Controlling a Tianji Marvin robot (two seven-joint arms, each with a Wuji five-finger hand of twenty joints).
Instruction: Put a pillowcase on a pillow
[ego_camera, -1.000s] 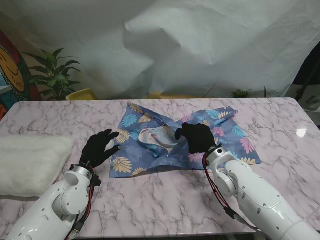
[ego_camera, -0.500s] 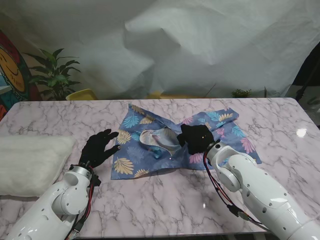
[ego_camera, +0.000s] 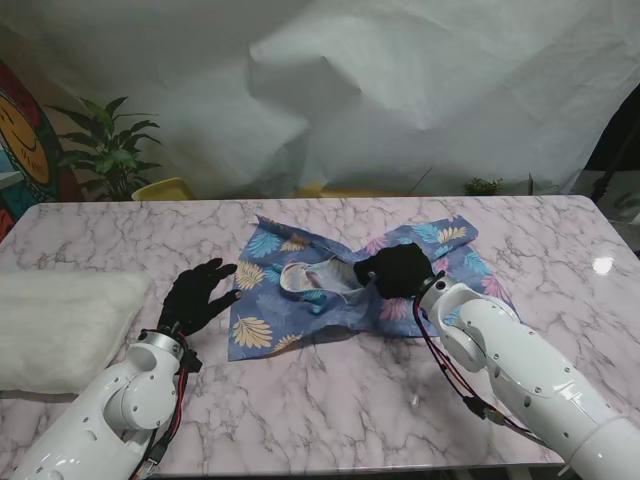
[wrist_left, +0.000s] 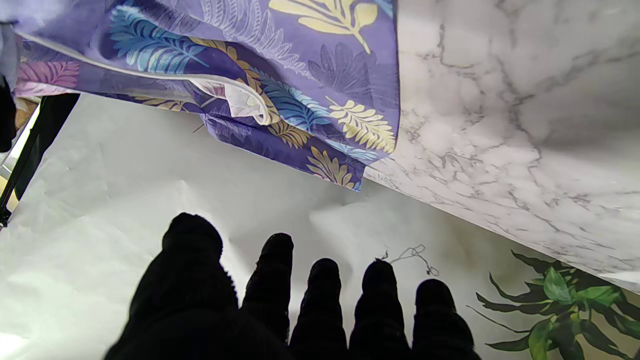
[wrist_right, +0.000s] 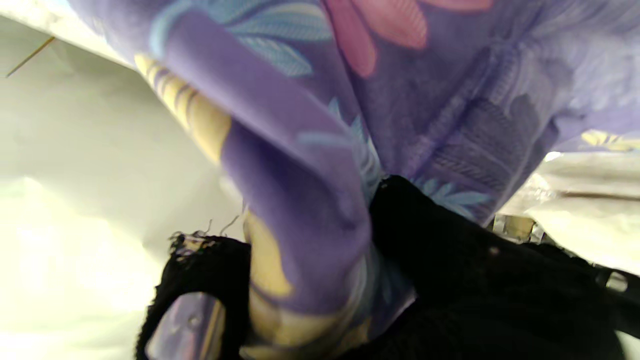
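Right hand bunches the pillowcase mid-bench; the pillow waits at the left edge.

Taking the pillowcase (ego_camera: 350, 280) as landmark: the white pillow (ego_camera: 60, 325) lies well to its left, cut off by the frame edge, its long axis running left to right. The left hand (ego_camera: 197, 296) hovers just left of the cloth's near-left corner, fingers (wrist_left: 320, 300) spread apart and holding nothing. The pillowcase lies crumpled on the marble bench (ego_camera: 330, 400), long axis left to right, its pale lining showing at an opening near the middle. The right hand (ego_camera: 400, 270) is clamped on a fold there; cloth hides its fingertips in the blurred wrist view.
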